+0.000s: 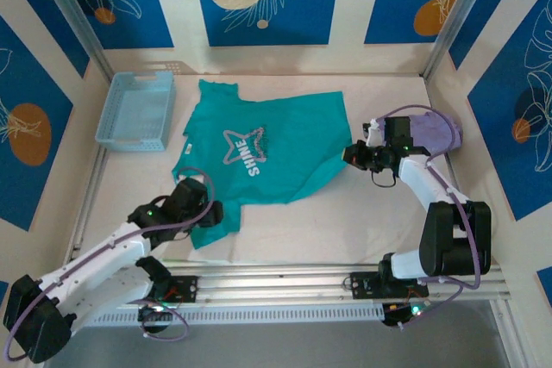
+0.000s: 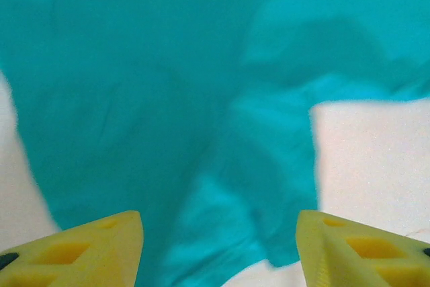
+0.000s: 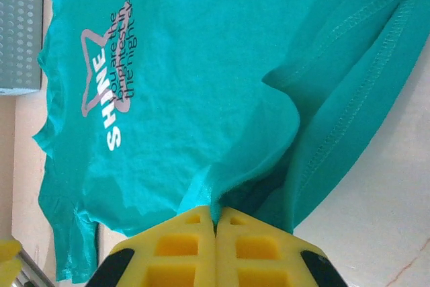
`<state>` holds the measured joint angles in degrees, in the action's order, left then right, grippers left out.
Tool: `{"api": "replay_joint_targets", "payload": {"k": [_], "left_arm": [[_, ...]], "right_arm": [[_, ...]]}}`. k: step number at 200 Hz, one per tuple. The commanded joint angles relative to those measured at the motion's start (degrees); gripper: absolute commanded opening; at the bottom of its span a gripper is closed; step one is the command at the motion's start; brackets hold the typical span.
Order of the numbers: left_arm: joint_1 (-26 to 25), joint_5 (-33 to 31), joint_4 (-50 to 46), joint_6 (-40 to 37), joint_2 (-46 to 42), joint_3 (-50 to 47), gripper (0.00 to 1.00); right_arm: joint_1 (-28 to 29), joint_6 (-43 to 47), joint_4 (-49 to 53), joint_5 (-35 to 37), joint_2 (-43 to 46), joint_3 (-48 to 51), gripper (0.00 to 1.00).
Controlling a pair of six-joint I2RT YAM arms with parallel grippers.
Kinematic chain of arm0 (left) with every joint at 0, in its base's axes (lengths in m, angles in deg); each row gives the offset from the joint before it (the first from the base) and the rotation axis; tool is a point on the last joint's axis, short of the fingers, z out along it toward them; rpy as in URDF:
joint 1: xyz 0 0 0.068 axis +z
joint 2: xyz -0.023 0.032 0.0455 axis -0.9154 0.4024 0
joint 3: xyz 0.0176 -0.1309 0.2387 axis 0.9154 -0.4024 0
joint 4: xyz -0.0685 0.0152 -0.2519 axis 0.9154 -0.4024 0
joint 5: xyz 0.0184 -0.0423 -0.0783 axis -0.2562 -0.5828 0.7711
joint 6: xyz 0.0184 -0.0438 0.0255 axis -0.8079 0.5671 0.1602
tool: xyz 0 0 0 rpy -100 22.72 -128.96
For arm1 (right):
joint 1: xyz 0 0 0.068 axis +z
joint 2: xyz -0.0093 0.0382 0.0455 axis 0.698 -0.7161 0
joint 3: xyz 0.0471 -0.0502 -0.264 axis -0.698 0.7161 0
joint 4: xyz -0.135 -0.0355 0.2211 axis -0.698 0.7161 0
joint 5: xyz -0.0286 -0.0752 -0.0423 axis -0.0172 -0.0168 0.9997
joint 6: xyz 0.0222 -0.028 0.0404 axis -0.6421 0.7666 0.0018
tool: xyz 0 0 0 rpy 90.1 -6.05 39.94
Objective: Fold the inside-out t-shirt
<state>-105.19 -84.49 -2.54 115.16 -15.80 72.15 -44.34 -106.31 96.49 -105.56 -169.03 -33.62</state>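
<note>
The inside-out t-shirt (image 1: 289, 148) lies spread on the table, teal with a star and "SHINE" print facing up. My left gripper (image 1: 210, 213) hovers open over the shirt's near-left corner; in the left wrist view its yellow fingers (image 2: 107, 240) stand wide apart over the teal cloth (image 2: 168, 99), with nothing between them. At the shirt's right edge, my right gripper (image 1: 352, 155) is shut. In the right wrist view its gripper (image 3: 215, 216) pinches a raised fold of the t-shirt (image 3: 201, 65).
A light blue basket (image 1: 136, 109) stands at the back left, beside the shirt. A pale lavender garment (image 1: 438, 131) lies at the right, behind the right arm. Bare table shows in front of the shirt, up to the metal rail.
</note>
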Motion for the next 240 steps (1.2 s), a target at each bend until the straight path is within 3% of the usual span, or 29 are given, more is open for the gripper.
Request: {"api": "replay_joint_targets", "payload": {"k": [1, 43, 68, 126, 152, 161, 190, 215, 240], "left_arm": [[-0.4, 0.5, -11.1, 7.8, 1.3, -1.8, 0.62], [-0.6, -1.5, -11.7, 10.4, 3.7, -3.7, 0.62], [-0.6, 0.7, -9.1, 10.4, 5.1, -5.3, 0.56], [-0.6, 4.3, -2.5, 9.8, 9.1, -8.0, 0.27], [-0.6, 4.6, -0.2, 10.0, 9.5, -8.8, 0.06], [-0.6, 3.6, -0.8, 10.1, 8.0, -8.6, 0.00], [-0.3, -4.0, -3.6, 7.9, -2.1, -2.6, 0.00], [1.0, -14.5, -1.5, -0.4, -8.3, 8.4, 0.00], [1.1, -19.5, 3.8, -10.3, -11.4, 21.9, 0.00]], "right_arm": [[0.3, -0.5, -0.5, -1.0, 1.4, -0.4, 0.00], [0.3, 0.2, 0.3, 0.3, 3.7, 0.3, 0.00], [0.3, 0.2, 0.0, 0.5, 4.0, 0.7, 0.00], [0.4, -0.1, -0.6, 0.4, 3.7, 1.2, 0.00], [0.2, -0.2, -0.7, 1.0, 3.2, 1.1, 0.00], [0.3, -0.3, -0.9, 1.6, 3.3, 1.1, 0.00], [-0.9, -3.1, -3.7, 1.5, 4.9, 1.3, 0.00], [-2.2, -6.5, -8.3, -1.9, 6.8, -0.9, 0.00], [-3.1, -5.5, -2.5, -2.8, 9.8, -8.7, 0.00]]}}
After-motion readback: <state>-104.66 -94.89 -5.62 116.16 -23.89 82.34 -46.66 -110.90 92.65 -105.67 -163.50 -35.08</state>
